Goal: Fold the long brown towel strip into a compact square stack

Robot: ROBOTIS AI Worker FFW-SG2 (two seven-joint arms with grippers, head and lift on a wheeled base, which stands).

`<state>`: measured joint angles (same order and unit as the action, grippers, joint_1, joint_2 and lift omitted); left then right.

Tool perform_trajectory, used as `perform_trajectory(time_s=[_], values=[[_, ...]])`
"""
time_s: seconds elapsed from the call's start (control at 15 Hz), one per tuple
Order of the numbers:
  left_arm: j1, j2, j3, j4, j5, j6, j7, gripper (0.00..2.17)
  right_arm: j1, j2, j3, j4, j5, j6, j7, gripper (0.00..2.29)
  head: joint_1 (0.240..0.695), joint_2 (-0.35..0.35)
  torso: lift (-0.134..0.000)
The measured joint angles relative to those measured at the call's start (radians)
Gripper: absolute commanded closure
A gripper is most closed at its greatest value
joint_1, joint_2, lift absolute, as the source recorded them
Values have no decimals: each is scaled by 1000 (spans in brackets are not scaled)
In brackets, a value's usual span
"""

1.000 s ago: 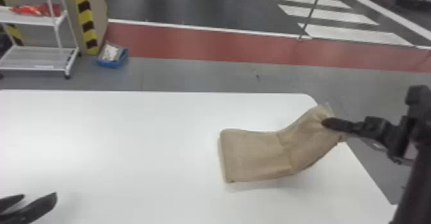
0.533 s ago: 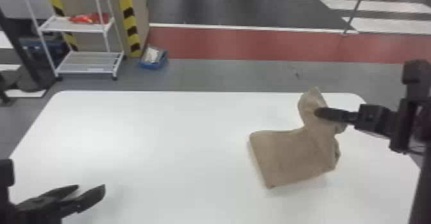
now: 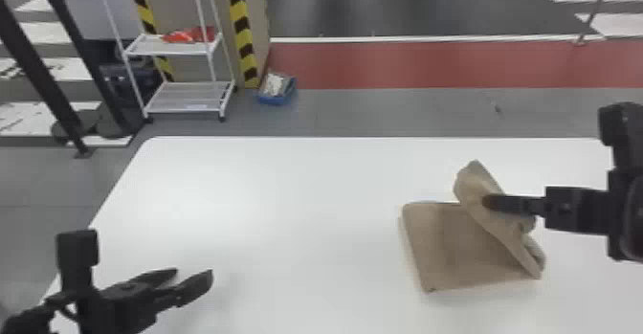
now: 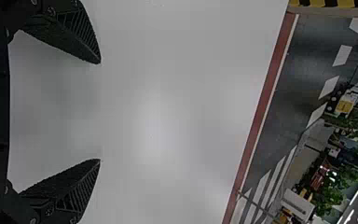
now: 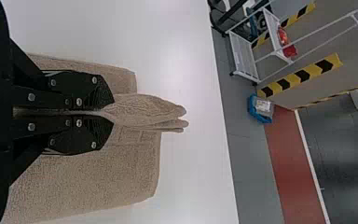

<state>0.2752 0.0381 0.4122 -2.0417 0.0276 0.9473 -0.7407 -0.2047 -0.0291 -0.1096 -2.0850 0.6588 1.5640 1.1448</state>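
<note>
The towel [image 3: 447, 249] lies flat at its left part on the right side of the desk [image 3: 287, 189], its right part lifted and bent over. The right hand [image 5: 109, 113] is clamped on that raised flap; the left hand [image 4: 99, 111] is spread wide and empty above the desk. This looks like a fold midway. Next, lay the flap leftward, match the edges, then let go.

Beyond stands a white cart [image 3: 186, 94] near a red floor strip [image 3: 430, 65].
</note>
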Motion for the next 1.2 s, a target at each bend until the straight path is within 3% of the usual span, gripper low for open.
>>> perform_trajectory(time_s=[0.27, 0.33, 0.47, 0.8, 1.07, 1.2], values=[[3, 0, -2, 0, 1, 0, -1, 144, 29, 22, 84, 1, 48, 0, -13, 1335, 695, 114, -124], [4, 0, -1, 0, 1, 0, -2, 144, 31, 26, 93, 5, 49, 0, -17, 1021, 695, 120, -124], [4, 0, 0, 0, 2, 0, -2, 144, 46, 29, 120, 13, 51, 0, -35, 56, 695, 130, -124], [4, 0, -4, -12, 2, 0, -1, 144, 88, 29, 152, 7, 25, 0, -37, 46, 695, 156, -124], [3, -4, -5, -45, 2, 2, 5, 144, 145, 29, 87, -49, -71, 0, -82, 73, 695, 147, -124], [3, -6, -10, -59, -1, 3, 7, 144, 164, 29, 52, -59, -100, -2, -91, 269, 695, 135, -124]])
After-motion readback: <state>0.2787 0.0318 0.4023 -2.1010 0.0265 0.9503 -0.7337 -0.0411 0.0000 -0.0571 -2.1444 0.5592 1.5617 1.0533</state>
